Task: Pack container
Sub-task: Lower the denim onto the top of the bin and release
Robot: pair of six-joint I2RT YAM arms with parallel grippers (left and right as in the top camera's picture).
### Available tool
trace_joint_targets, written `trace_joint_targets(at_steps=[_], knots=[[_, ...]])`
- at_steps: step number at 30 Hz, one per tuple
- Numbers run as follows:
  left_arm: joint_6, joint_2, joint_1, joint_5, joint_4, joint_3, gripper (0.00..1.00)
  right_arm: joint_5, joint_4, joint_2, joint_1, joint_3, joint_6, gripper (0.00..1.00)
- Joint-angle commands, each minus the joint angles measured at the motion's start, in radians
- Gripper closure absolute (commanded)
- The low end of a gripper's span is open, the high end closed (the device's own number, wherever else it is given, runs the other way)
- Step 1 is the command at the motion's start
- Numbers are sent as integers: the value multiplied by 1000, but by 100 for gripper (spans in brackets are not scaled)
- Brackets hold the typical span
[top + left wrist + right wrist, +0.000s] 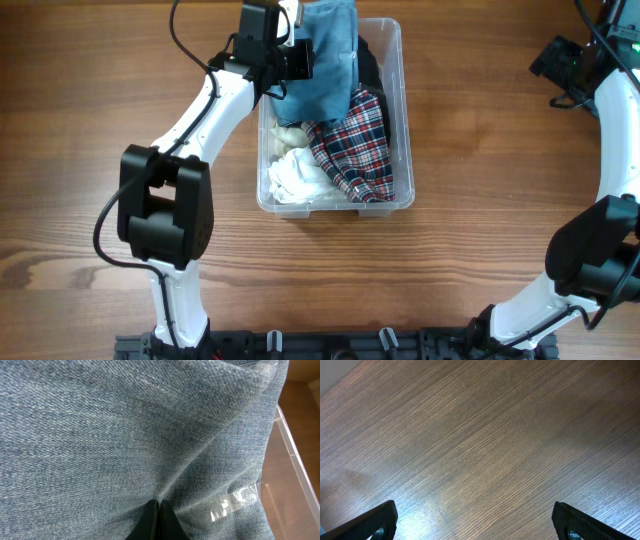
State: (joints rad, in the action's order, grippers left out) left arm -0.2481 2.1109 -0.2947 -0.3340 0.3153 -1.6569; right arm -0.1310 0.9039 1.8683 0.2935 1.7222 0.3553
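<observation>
The big clear plastic box, the container [407, 140], sits in the middle of the brown wooden table [500, 200]. Inside it, at the near end, lies a crumpled white cloth [295, 175]. Beside that, along the right wall, lies a red checked cloth [360, 150]. Something dark [368, 65] shows at the far end of the container, but it is too hidden to tell what it is.

The left gripper [158, 515] is over the far left corner of the container. Its two fingers are pressed together on a blue jeans cloth [325, 60], which hangs over the far end of the container.

The right gripper [475, 522] is well off to the right of the container, over bare table. Its fingers are spread wide, with nothing between them.
</observation>
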Motion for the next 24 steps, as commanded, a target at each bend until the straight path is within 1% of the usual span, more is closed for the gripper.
trace_joint_targets(at_steps=[1,5,8,12,17,20,21,23,24], knots=[[9,92,-8,14,63,24,96,9,-3,13,0,-2,13,0],[9,79,-8,13,67,23,96,9,-3,13,0,-2,13,0],[10,37,-8,13,64,23,96,9,-3,13,0,-2,13,0],[9,-61,-8,13,56,23,93,9,-3,13,0,-2,14,0],[9,-201,-8,13,72,23,92,9,-3,13,0,-2,13,0],[10,-256,-7,14,102,23,91,9,-3,13,0,-2,13,0],[10,-267,-6,14,114,23,86,9,-3,13,0,-2,13,0],[10,-283,-3,14,141,23,71,9,-3,13,0,-2,13,0],[10,-286,-2,14,151,23,70,9,-3,13,0,-2,13,0]])
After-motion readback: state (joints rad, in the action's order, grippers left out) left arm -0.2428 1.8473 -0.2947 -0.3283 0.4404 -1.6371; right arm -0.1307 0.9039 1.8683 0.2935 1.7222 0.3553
